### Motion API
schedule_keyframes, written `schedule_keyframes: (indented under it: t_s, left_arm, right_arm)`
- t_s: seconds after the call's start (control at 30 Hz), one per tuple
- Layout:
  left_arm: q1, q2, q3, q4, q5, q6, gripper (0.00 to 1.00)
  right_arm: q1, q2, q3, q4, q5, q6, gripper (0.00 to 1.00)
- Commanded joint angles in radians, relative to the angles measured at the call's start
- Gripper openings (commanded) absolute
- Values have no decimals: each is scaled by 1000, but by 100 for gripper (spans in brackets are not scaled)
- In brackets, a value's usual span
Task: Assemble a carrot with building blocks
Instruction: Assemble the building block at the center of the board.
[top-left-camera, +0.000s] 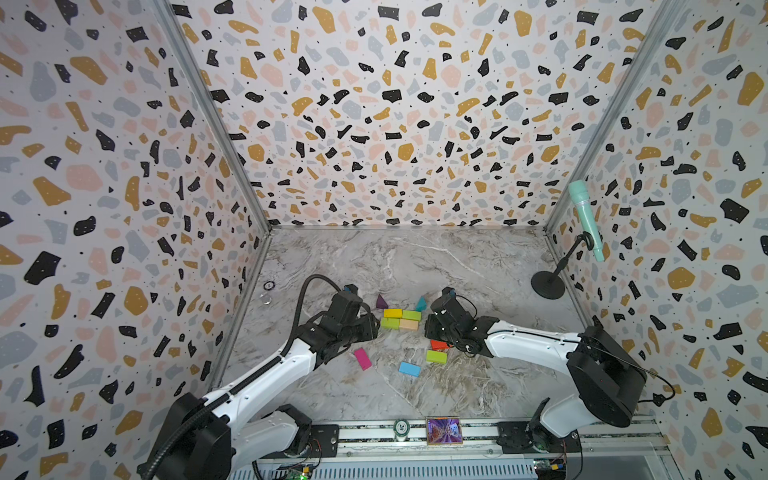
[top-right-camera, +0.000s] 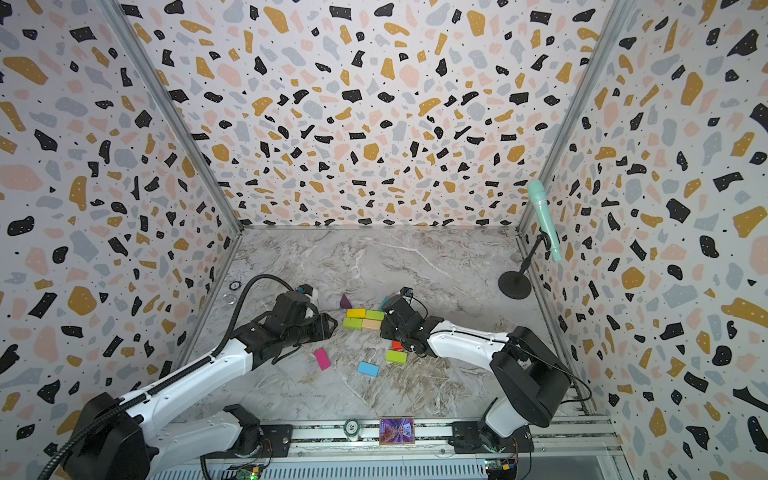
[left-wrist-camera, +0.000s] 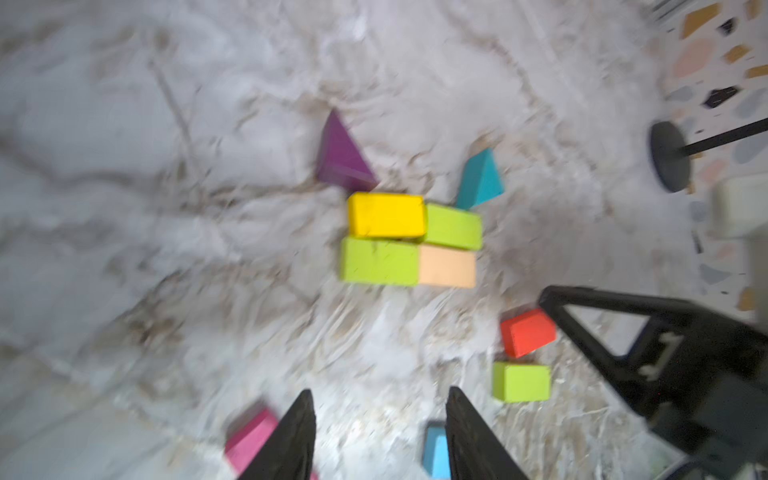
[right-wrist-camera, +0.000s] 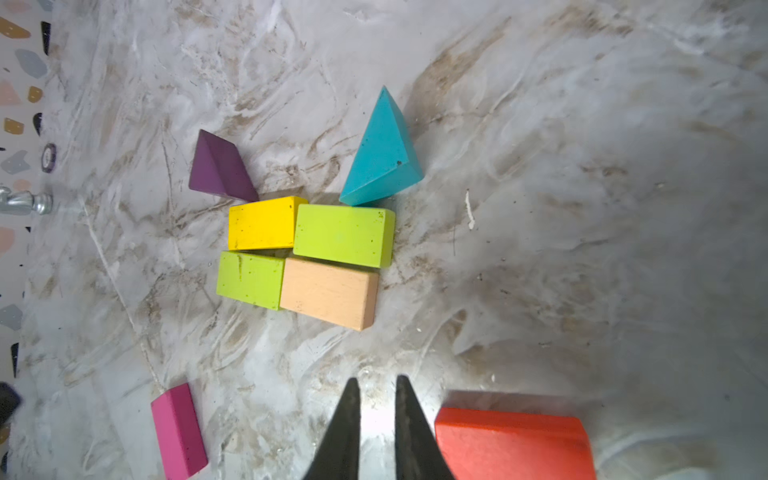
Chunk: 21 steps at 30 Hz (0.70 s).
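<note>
Taking the back wall as 12 o'clock in both top views, you have the half-built carrot (top-left-camera: 400, 318) lying flat mid-table. The left gripper (left-wrist-camera: 380, 392) is at its 9 o'clock and the right gripper (right-wrist-camera: 377, 380) crowds its 3 o'clock side. Your left jaws stand moderately apart and empty. Your right jaws are parted only by a narrow slit, gripping nothing.

Loose building blocks lie toward 6 o'clock of the carrot: a magenta brick (top-left-camera: 363, 358) at 7, a blue brick (top-left-camera: 409, 369) at 6, a lime brick (top-left-camera: 436, 356) at 5. A red brick (top-left-camera: 438, 344) is half hidden under your right wrist. A mint microphone (top-left-camera: 585, 216) on a black stand (top-left-camera: 548, 284) occupies the far 2 o'clock corner, well clear, and small rings (top-left-camera: 269, 285) lie at 10 by the wall.

The carrot's two rows, a yellow brick (top-left-camera: 392, 312) and green brick (top-left-camera: 411, 315) over a second green brick (top-left-camera: 390, 323) and tan brick (top-left-camera: 409, 324), run 9 to 3. Its long axis runs 12 to 6, with the purple wedge (top-left-camera: 381, 302) and teal wedge (top-left-camera: 421, 304) tipping toward 12.

On the front rail a chip (top-left-camera: 401, 428) carries a number too small to read, beside a purple picture card (top-left-camera: 444, 431)
</note>
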Motion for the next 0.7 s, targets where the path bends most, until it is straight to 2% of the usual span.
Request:
schedule_keyframes:
  t_s: [0.0,0.13,0.23,0.47,0.67]
  left_arm:
    - [-5,-77,-104,-166,-42,-88,52]
    - [-4,-190,-202,-203,-110,-159,47]
    - [-4,-207,-265,-155,-94,-196,42]
    - [-4,-87,-258,-80,-41,-143,39]
    - [-4,36,-203,8,-2,-82,30]
  right_arm:
    - [5,-46,-31,36,-28,-25,24]
    - [2,-49,-55,68,-64,-43,23]
    - [2,-39,-66,80,-85,-49,22]
    - [-10,-13,-65,94,-103,-46,21]
    - [-27,1,-66,101,-121,-24,19]
